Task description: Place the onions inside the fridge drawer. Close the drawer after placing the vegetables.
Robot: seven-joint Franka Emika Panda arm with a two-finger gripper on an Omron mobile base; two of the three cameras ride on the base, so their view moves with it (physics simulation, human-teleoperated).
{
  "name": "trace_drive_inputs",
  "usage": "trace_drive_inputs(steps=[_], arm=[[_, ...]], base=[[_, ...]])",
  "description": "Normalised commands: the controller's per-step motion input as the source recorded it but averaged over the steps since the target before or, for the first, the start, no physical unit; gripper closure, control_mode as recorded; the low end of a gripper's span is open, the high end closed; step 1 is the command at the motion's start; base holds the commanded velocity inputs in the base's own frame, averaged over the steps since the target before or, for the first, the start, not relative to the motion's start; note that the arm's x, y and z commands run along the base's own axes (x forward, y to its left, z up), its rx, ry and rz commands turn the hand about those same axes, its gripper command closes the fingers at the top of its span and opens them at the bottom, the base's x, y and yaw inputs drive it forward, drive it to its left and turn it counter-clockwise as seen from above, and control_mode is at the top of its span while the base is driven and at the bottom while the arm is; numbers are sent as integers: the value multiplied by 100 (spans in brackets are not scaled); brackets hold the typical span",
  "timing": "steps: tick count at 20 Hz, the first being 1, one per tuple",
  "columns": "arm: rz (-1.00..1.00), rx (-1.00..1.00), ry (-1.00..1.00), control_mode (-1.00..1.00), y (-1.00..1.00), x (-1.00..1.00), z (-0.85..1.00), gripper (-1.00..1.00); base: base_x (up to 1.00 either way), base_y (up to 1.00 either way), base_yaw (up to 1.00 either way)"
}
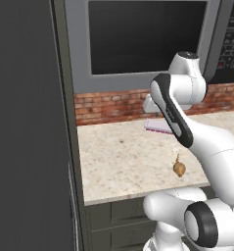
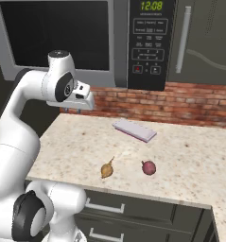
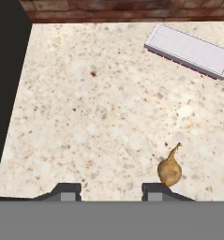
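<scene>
The gripper [image 3: 111,190] hovers spread above the counter [image 3: 85,117], with the onion [image 3: 169,171] lying just beside its right finger

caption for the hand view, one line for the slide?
Open gripper above the speckled counter, onion beside its right fingertip, flat white pack near the brick wall.

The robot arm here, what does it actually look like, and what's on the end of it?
The arm is made of smooth, rounded, glossy white shells, joined by dark grey to black bands and round caps at the joints. A long black strip runs along one link. No loose cables are visible. At its end sits a blocky white hand carrying the pincer, whose two small dark fingertips are squarish with lighter grey faces.
</scene>
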Motion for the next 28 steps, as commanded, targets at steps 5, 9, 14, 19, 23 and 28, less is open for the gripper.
trace_drive_inputs(steps=[5,9,14,19,23,28], arm=[[0,0,0,-100,0,0,0,-100],[0,0,0,-100,0,0,0,-100],[0,0,0,-100,0,0,0,-100],[0,0,0,-100,0,-2,0,-100],[0,-4,-7,-100,2,-42,-28,-100],[-8,-1,-1,-100,-36,-100,-98,-100]], base=[[0,0,0],[0,0,0],[0,0,0],[0,0,0],[0,0,0],[0,0,0]])
